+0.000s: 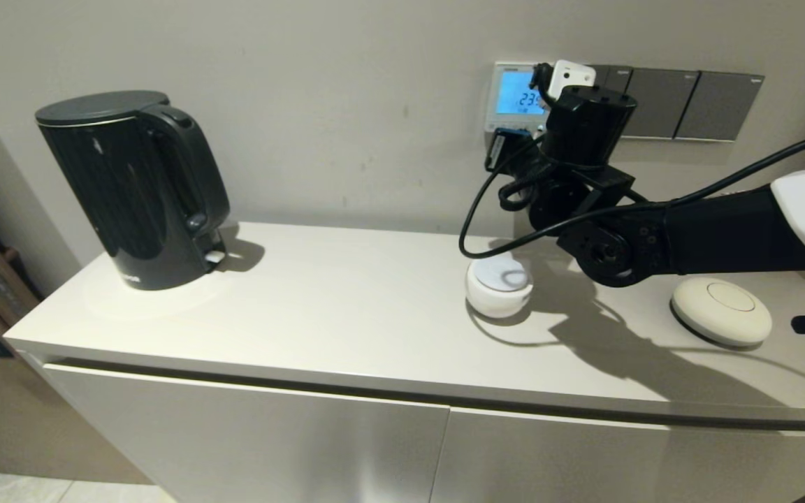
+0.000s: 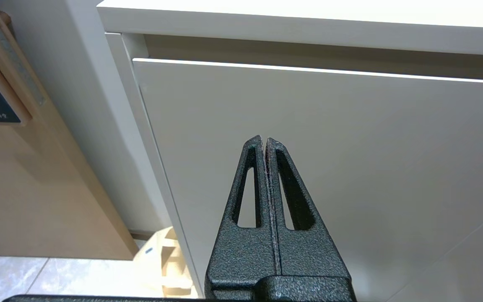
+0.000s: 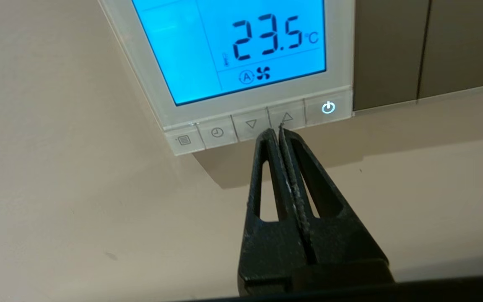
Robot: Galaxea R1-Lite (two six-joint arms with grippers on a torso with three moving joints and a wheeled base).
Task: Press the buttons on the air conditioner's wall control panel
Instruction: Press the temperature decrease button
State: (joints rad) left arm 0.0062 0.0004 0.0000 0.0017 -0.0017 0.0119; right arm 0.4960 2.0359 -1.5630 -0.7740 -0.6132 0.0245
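The wall control panel [image 1: 507, 98] is a white-framed thermostat with a blue-lit screen; in the right wrist view [image 3: 241, 46] it reads 23.5 °C. A row of pale buttons [image 3: 258, 123] runs along its bottom edge: menu, clock, down arrow, up arrow and a lit power button [image 3: 328, 108]. My right gripper [image 3: 274, 131] is shut and empty, its tips at the seam between the down and up arrow buttons; I cannot tell whether they touch. In the head view the right wrist [image 1: 584, 133] hides the panel's right part. My left gripper [image 2: 264, 140] is shut, parked low before the cabinet front.
Dark grey switch plates [image 1: 689, 105] sit right of the panel. On the white cabinet top [image 1: 346, 307] stand a black kettle [image 1: 133, 188], a small white round device [image 1: 499, 285] and a cream disc [image 1: 720, 309]. A black cable [image 1: 486, 202] hangs from the right wrist.
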